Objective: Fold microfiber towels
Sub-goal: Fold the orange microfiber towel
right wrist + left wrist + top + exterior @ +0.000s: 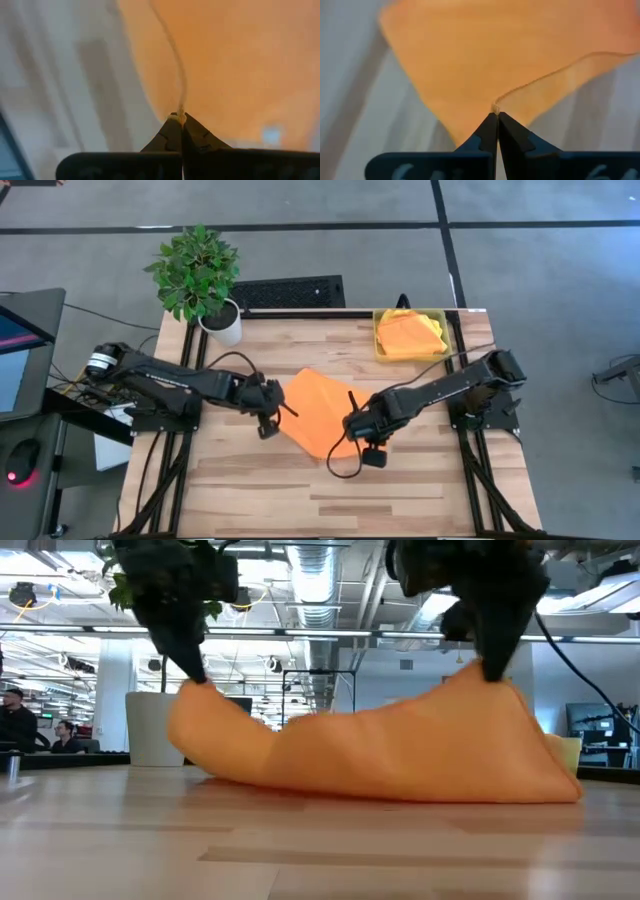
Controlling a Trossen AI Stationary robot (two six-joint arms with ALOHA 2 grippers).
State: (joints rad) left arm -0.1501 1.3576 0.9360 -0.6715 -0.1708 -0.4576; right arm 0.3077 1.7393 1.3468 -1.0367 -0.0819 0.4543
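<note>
The left gripper (496, 116) has its jaws pressed together on a corner of the orange towel (318, 412), the thin hem caught right at the fingertips in the left wrist view. The right gripper (180, 119) is clamped the same way on another edge of that towel, with the hem running away from its closed tips. From above, the left gripper (272, 416) sits at the towel's left side and the right gripper (358, 427) at its lower right corner, the cloth spread between them near the middle of the desk (250, 490). In the low view the orange towel (380, 755) is lifted at both pinched points and sags between them, its underside resting on the wood; the left gripper (193, 678) holds the lower peak and the right gripper (492, 670) the higher one. Further out, at the far right corner of the desk, a yellow bin (380, 343) holds folded towels (408, 333), orange and yellow ones showing. A potted plant (200, 280) stands at the far left corner, just past the left arm. A dark grille-like panel (288, 291) lies on the floor beyond the desk's far edge. In the room behind, people (20, 725) sit far off at the left.
</note>
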